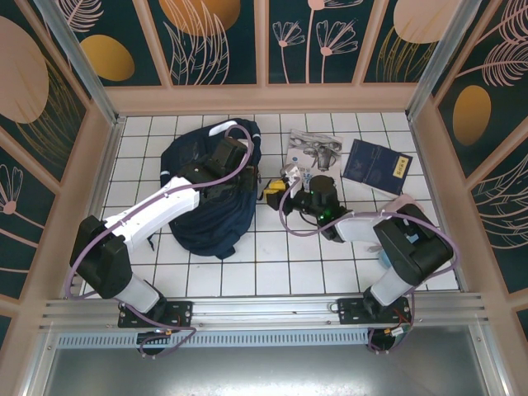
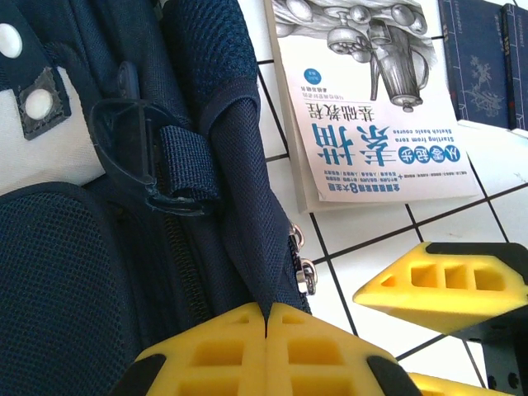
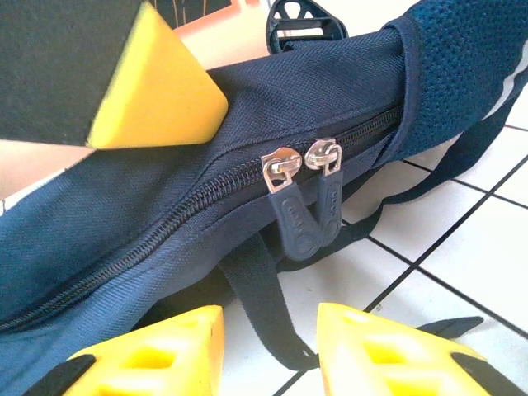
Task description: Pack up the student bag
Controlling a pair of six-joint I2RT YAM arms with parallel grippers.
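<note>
My left gripper (image 2: 266, 320) is pinched together on a mesh fold of the backpack (image 1: 213, 229), which lies on the tiled table (image 1: 272, 264), left of centre. My right gripper (image 3: 271, 334) stands apart, empty, near its two zipper pulls (image 3: 305, 198).

Sketching book (image 1: 313, 151) beside dark blue booklet (image 1: 378, 165)

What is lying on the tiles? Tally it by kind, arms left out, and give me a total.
backpack: 1
drawing book: 1
dark blue booklet: 1 seen; whether another lies under it cannot be told
pink item: 1
light blue item: 1
Total: at least 5
</note>
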